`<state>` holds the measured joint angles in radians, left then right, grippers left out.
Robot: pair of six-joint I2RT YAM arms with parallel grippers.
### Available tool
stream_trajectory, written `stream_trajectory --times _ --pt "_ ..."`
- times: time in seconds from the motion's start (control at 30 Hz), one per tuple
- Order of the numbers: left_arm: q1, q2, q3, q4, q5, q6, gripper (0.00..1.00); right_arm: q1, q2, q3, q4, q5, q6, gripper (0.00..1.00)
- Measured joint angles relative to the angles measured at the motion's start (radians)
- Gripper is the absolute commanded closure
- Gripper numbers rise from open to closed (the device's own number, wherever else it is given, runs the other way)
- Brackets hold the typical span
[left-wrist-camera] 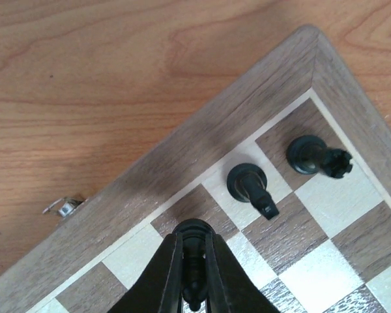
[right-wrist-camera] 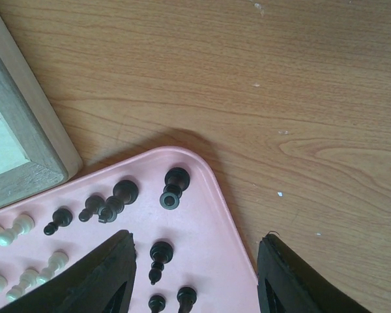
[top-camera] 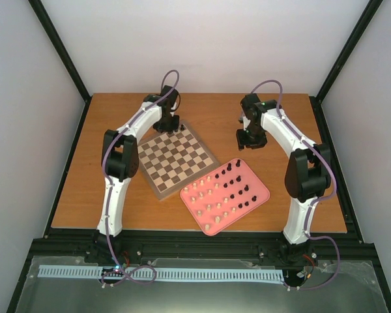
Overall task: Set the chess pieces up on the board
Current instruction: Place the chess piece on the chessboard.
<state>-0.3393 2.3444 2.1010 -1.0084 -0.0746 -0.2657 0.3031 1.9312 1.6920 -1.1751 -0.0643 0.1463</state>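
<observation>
Two arms reach over the wooden table (top-camera: 91, 189) in the top view: the left gripper (top-camera: 169, 125) is at the far corner of the board (top-camera: 176, 160), which lies angled on the left side, and the right gripper (top-camera: 249, 140) hangs above bare wood just beyond the far corner of the pink tray (top-camera: 257, 195). That tray lies just right of the board and carries most of the chess pieces, cream pieces (top-camera: 205, 195) on its left half and dark pieces (top-camera: 238, 186) on its right. In the left wrist view the left gripper (left-wrist-camera: 194, 236) has its fingers pinched narrowly around a slim dark piece (left-wrist-camera: 194, 274) over the third square from the corner in the edge row; whether its base touches that square cannot be told. Beside it a second dark piece (left-wrist-camera: 251, 186) stands on the light square, and a dark rook (left-wrist-camera: 316, 156) stands on the corner square. A small metal clasp (left-wrist-camera: 64, 207) sits at the board's outer edge. In the right wrist view the right gripper (right-wrist-camera: 197, 261) is spread wide with nothing between its fingers (right-wrist-camera: 104, 280), above the tray's rounded corner, where several dark pieces stand upright. A board corner shows at the left.
</observation>
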Motion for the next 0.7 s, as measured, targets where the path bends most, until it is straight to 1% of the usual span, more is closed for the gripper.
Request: stream_trajectory --times 0.2,0.7 --pt "0.002 0.022 0.042 0.003 0.000 0.000 0.98 0.000 0.008 0.000 -0.002 0.000 -0.001 0.48" --pt "0.006 0.055 0.059 0.005 -0.001 0.000 0.95 0.000 0.019 0.000 -0.003 0.000 -0.001 0.48"
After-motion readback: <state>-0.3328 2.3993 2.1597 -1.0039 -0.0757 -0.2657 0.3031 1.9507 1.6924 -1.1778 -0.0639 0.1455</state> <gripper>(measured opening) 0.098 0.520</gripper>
